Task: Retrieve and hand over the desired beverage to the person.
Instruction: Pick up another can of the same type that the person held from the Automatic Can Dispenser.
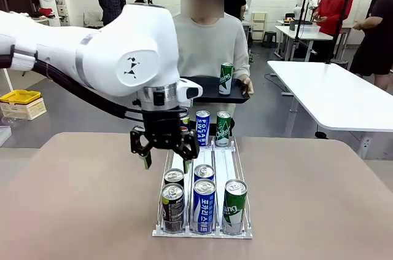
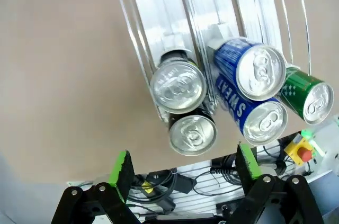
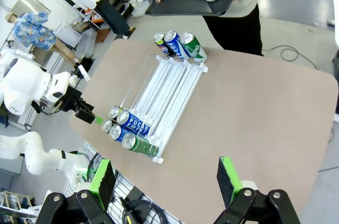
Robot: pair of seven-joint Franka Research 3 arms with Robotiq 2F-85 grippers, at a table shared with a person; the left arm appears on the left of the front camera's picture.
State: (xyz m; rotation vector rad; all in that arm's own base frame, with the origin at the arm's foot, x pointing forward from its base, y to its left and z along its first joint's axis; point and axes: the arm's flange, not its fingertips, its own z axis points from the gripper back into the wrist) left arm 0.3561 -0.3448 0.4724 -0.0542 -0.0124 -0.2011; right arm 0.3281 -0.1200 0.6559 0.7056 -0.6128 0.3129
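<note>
Left arm (image 1: 92,45): glossy white rounded shell, grey seam band, small black triangle marks on the joint above the pincer, black cable bundle (image 1: 61,85) running behind it. Left gripper (image 1: 167,157): black linkage, green pads (image 2: 123,170). Right gripper (image 3: 165,176): same build, round pivot screws. Person (image 1: 209,48): light grey long-sleeved sweatshirt.
</note>
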